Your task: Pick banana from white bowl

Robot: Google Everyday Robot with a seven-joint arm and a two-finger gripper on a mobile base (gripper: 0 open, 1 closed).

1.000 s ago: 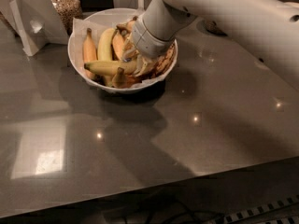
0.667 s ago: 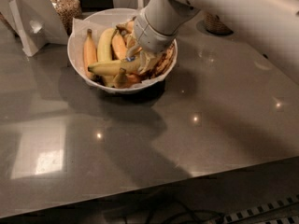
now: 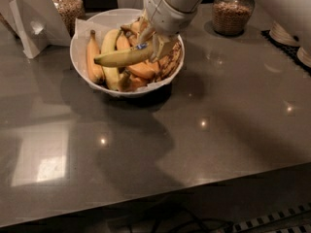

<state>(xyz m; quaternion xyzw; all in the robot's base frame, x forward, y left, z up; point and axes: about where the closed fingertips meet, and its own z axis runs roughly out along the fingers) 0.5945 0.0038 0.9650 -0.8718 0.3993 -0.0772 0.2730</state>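
The grey table (image 3: 204, 130) filled most of the view, running well out below and to the right of the jaws. Its near edge gave way to dark floor and cables (image 3: 170, 222). The white arm (image 3: 175, 1) came in from the top, its upper part cut off by the frame. It hid the far rim of the bowl behind it.

The white bowl (image 3: 77, 57) sat directly beneath the jaws, spreading mostly to their left. The gripper (image 3: 154, 41) hung over its right half, jaws clenched on the right end of the banana (image 3: 119, 57). That long yellow-green fruit stuck out leftward from the jaws, nearly level, across the pile. Whether it was clear of the fruit below or resting on it, hard to call.

One glass jar of grain (image 3: 233, 11) stood to the right of the jaws, top cut off. A second jar (image 3: 67, 8) stood well to their left, half hidden by a white folded stand (image 3: 31, 25).

Shorter orange-yellow bananas (image 3: 92, 57) lay left of and under the jaws. Brown-speckled ones (image 3: 171, 64) lay just below, partly hidden by the fingers.

The blue sticker (image 3: 141, 46) sat just left of the jaws.
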